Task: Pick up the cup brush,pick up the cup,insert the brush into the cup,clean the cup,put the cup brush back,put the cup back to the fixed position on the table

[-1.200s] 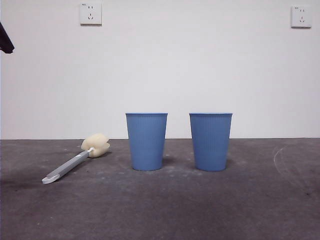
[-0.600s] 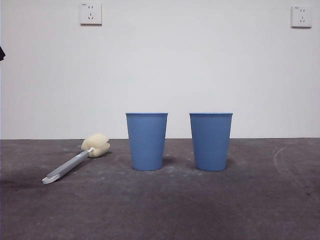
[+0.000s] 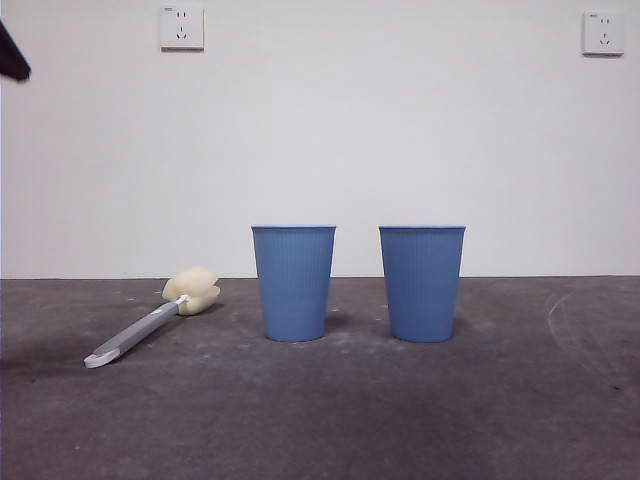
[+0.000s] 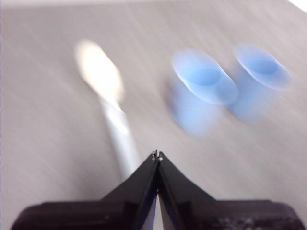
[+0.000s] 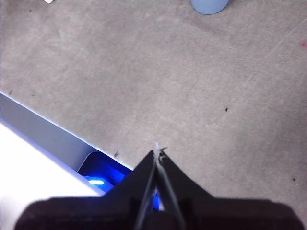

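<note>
Two blue ribbed cups stand upright on the table [image 3: 400,420], the left cup [image 3: 293,283] and the right cup [image 3: 421,283] a short gap apart. Left of them lies the cup brush [image 3: 150,327], its cream sponge head toward the wall and its white tip toward the front. The blurred left wrist view shows my left gripper [image 4: 157,154] shut and empty, above the table, with the brush [image 4: 108,100] and both cups [image 4: 204,91] ahead of it. My right gripper [image 5: 157,152] is shut and empty over bare table near its edge, far from a cup's base [image 5: 209,5].
A black arm tip [image 3: 12,55] shows at the front view's top left corner. Two wall sockets [image 3: 181,27] sit high on the white wall. In the right wrist view the table's edge [image 5: 57,136] runs diagonally, with a blue light [image 5: 103,175] below it.
The black arm tip at the top left corner slid almost out of view, then came back higher up. The left wrist view is motion-blurred. Cups and brush have not moved.
</note>
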Tool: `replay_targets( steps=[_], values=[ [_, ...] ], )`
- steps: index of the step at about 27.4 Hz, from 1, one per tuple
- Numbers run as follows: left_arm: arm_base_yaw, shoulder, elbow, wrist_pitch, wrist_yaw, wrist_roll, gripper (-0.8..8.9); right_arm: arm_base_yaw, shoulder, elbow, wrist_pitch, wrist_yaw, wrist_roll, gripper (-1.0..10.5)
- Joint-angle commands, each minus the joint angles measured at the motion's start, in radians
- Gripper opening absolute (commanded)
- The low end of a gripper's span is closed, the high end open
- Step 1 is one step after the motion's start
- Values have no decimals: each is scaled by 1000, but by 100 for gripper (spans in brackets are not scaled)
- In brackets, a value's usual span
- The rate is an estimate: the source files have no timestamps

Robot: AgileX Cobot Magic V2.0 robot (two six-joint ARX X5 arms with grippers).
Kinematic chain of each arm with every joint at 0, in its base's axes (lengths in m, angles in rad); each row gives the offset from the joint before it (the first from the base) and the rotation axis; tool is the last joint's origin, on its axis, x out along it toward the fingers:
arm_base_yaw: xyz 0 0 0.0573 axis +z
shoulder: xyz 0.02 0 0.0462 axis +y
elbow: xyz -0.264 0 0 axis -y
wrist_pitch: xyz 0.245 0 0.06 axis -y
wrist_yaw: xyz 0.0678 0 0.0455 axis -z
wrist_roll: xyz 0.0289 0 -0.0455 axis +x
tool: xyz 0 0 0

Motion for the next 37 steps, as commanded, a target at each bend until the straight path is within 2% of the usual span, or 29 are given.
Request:
replay_targets(
  steps=[1, 5, 7, 10, 25, 32, 34, 37],
  values=[
    [73, -60, -4, 85, -128, 218, -4, 2, 1, 2, 4, 8, -6, 1],
    [304, -227, -83, 210, -70, 326, -4, 2, 1, 2, 4, 11, -7, 1],
    [391, -318, -167, 263, -87, 339, -4, 2, 1, 2, 4, 11, -7, 1],
    [443, -404, -269, 298, -85, 325, -4, 2, 1, 2, 4, 11, -7, 1],
    [481, -636, -644, 306, 13, 180, -4, 2, 1, 2, 4, 11, -6, 1],
    [481, -647, -667, 270, 145, 160, -4, 2, 1, 2, 5, 14, -7, 1],
    [480, -647, -667, 277, 179, 122, -4, 2, 1, 2, 5, 18, -7, 1],
    [480, -646, -666, 278, 182, 117, -4, 1, 1, 2, 4, 18, -7, 1]
  ],
)
